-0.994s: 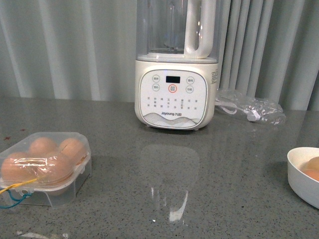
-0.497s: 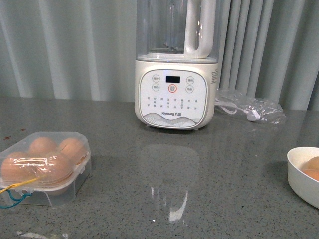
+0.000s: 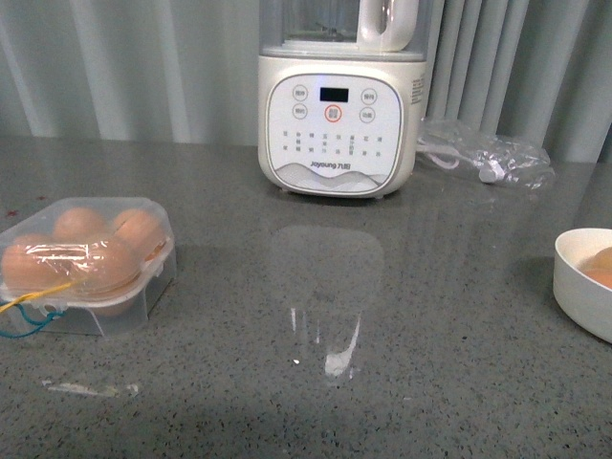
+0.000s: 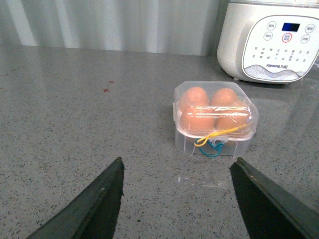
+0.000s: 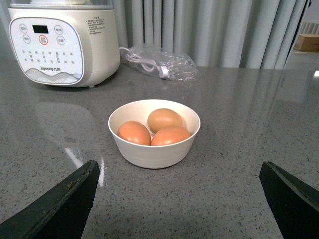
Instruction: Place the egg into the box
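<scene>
Front view has tilted down versus half a second ago: the blender (image 3: 337, 105) sits higher in frame, its jug top is cut off, and more countertop (image 3: 402, 382) shows in front. Nothing on the counter has moved. Reads as the rig shifting, no manipulation under way.

Left gripper (image 4: 177, 199) hangs above the counter, well in front of the blender, jaws spread wide and empty, pointing at the box (image 4: 215, 119). Right gripper (image 5: 177, 199) likewise wide open and empty, facing the bowl (image 5: 154, 149).

Box: clear thin plastic, rounded square, lid down, four brown eggs filling all four slots, blue-yellow cord (image 4: 214, 142) looped at the front. It sits nearer than the blender and off to its left in the front view. With every slot full and the lid closed, the placing looks finished, or no slot is free for another.

Bowl: round, matte white, smooth wall, nearer than the blender and to its right. Three eggs inside; the egg (image 5: 133, 133) and a second are orange-brown, the third paler tan, all smooth and unmarked, touching each other.

Counter: grey speckled stone, glossy, reflecting the blender. Blender base: glossy cream plastic, rounded corners, dark display. Just right of it, a crinkled clear bag (image 3: 488, 163) holding a white cable. Behind all, pale pleated curtain (image 3: 124, 67).
</scene>
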